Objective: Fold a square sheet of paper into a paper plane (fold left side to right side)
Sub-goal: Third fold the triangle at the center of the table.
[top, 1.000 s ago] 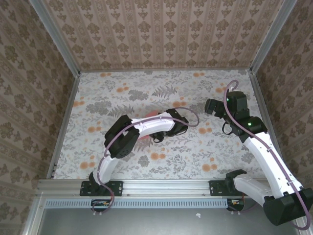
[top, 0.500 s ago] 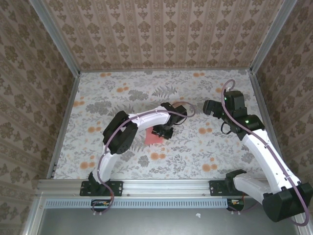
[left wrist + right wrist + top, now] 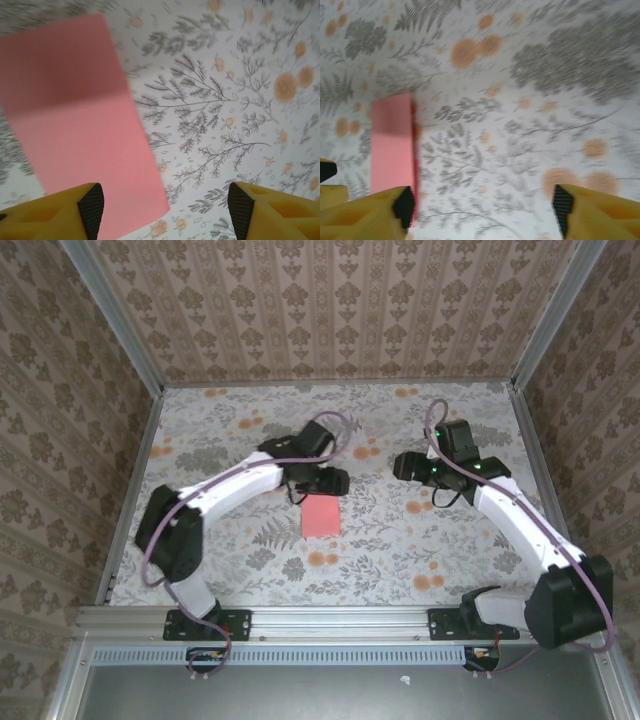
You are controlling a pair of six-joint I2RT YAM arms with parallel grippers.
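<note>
Top external: pink paper point(image 3: 321, 516) lies flat.

I count one pink sheet of paper point(image 3: 321, 515), at the centre of the overhead frame. There are two arms: the left arm point(image 3: 228, 486) at centre left and the right arm point(image 3: 520, 525) at the right. I see two grippers, the left gripper point(image 3: 325, 483) and the right gripper point(image 3: 404, 464). Each shows two yellow fingers point(image 3: 50, 215) along the bottom of its wrist frame. There is one floral table point(image 3: 230, 550).
</note>
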